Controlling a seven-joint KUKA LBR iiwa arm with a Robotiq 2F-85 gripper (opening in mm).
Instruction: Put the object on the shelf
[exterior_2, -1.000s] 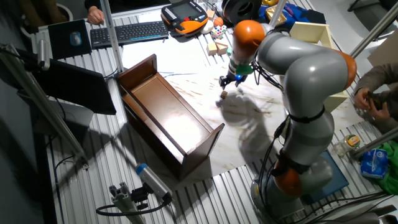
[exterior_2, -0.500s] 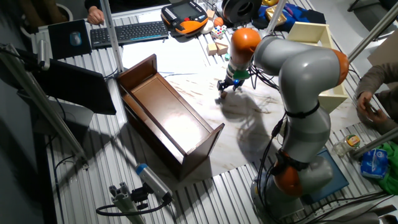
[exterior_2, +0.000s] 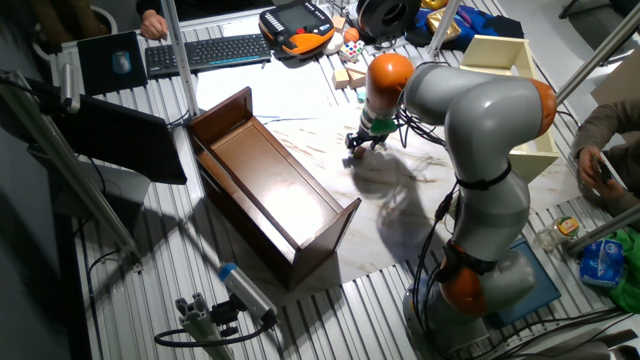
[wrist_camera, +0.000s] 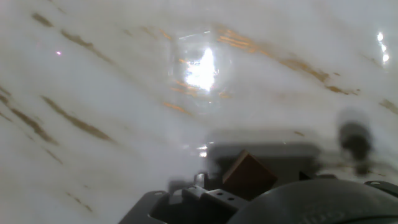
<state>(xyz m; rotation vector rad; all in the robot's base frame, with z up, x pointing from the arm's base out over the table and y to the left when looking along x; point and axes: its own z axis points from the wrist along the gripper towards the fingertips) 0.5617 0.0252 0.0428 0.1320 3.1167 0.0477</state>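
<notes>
The work surface is a glossy white marble-pattern sheet (exterior_2: 300, 135) with thin tan veins, laid over a ribbed metal table (exterior_2: 150, 260). In the hand view the sheet shows a bright lamp glare and blurred streaks.

The shelf (exterior_2: 268, 185) is a long, open, box-shaped unit of dark brown polished wood with a flat floor, low side walls and taller end panels. It lies across the left edge of the sheet. Its long axis runs diagonally, from the far-left end panel toward the near edge of the sheet.

The object (wrist_camera: 249, 176) is a small tan-brown wooden cube with a matte face and sharp edges. It rests on the sheet to the right of the shelf, apart from it, toward the sheet's far edge. In the hand view one corner points up, so it sits rotated in the frame; a cube has no long axis to report. In the fixed view it is small and partly hidden by the tool.

The gripper (exterior_2: 360, 141) is lowered to the sheet at the cube. The arm has smooth grey housings and orange joint caps. Dark, blurred tool parts fill the bottom of the hand view just below the cube. The fingers are spread, not pressed on the cube.
</notes>
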